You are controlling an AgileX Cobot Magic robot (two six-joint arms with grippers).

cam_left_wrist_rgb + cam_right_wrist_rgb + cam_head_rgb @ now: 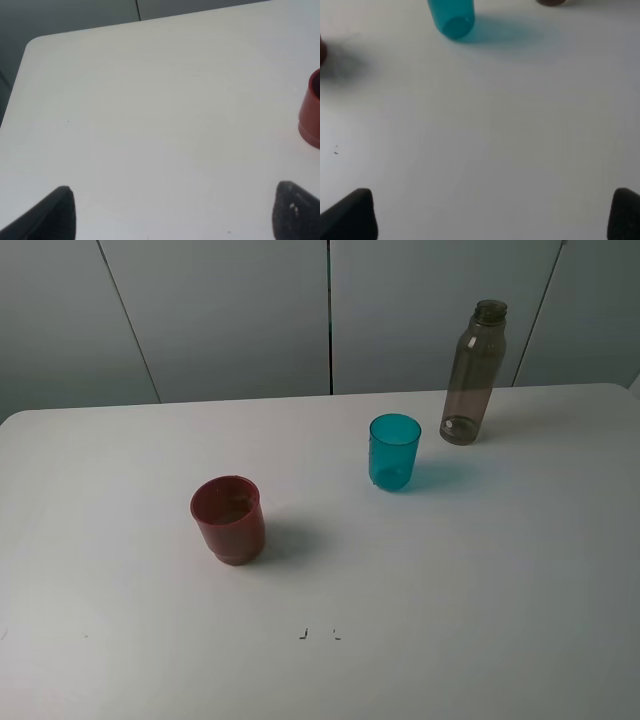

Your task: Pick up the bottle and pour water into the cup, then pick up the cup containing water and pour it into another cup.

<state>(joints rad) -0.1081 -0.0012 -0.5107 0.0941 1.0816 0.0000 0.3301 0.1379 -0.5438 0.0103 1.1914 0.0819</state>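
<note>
The smoky grey-brown bottle stands upright and capless at the back right of the white table. The teal cup stands upright just left of and in front of it. The red cup stands upright nearer the front left. Neither arm shows in the exterior high view. My left gripper is open and empty above bare table, with the red cup's edge at the side of its view. My right gripper is open and empty, with the teal cup's base and the bottle's base far ahead.
Grey wall panels rise behind the table's back edge. Two small dark marks lie on the table near the front middle. The table's rounded back left corner shows in the left wrist view.
</note>
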